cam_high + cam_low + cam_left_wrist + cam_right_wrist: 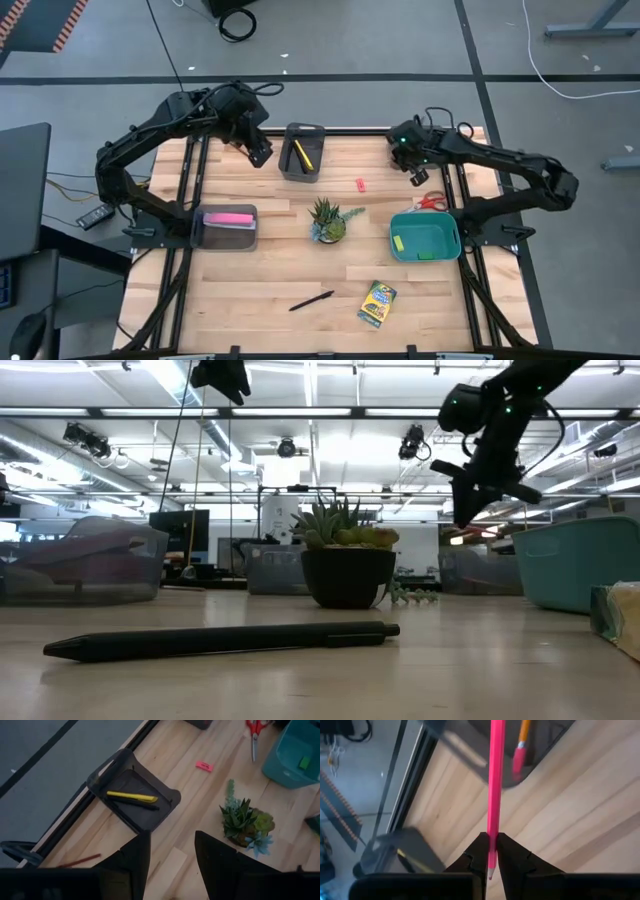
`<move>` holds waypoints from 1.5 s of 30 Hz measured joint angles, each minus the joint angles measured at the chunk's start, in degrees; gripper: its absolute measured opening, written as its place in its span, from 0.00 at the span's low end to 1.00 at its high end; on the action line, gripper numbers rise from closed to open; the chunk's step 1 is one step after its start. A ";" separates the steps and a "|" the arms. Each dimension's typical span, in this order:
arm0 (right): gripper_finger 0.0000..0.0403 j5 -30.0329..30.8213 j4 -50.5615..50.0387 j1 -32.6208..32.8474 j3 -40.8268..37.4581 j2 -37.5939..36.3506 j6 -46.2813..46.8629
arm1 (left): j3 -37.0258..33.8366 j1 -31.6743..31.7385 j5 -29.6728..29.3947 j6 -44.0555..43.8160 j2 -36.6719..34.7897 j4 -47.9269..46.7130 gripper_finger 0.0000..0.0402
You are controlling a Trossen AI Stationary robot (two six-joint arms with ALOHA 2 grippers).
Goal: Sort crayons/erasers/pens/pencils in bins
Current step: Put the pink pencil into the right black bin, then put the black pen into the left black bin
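Note:
My right gripper hangs over the table's far right corner, shut on a pink pencil. Beyond the pencil's far end lies a grey bin with an orange pencil in it. My left gripper is open and holds nothing, high above the far left of the table. Close to it, a dark bin at the far edge holds a yellow pen and a black pen. A black pen and the crayon box lie near the front edge. My right gripper pinches the pink pencil between its two fingers close to the sharpened tip, which pokes out behind the fingers. The pencil's long shaft runs straight forward along the line of the fingers. It is lifted clear of the table.
A potted plant stands mid-table. The teal bin at the right holds a green eraser. A grey bin at the left holds a long pink bar. A red eraser and red-handled scissors lie on the far half.

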 joint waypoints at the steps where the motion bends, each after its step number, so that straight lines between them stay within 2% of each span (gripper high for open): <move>1: 0.10 -0.05 -0.24 -0.69 -0.26 -0.35 0.07 | 0.00 0.00 0.00 -0.02 0.00 -0.12 0.40; 15: 0.10 -6.82 -2.25 -16.18 -0.54 -0.86 -11.37 | 0.00 0.00 0.01 -5.05 0.00 -0.16 0.40; 20: 0.10 -9.18 -2.44 -19.64 -0.54 -0.22 -13.71 | 0.00 0.00 0.00 -5.40 0.00 -0.12 0.40; 35: 0.16 -11.54 -0.22 -20.37 -0.54 7.11 -16.48 | 0.00 0.00 0.02 -9.53 0.00 0.69 0.40; 45: 0.32 -11.02 0.57 -19.80 -0.15 6.52 -18.48 | 0.00 0.00 0.00 -8.49 0.00 0.65 0.40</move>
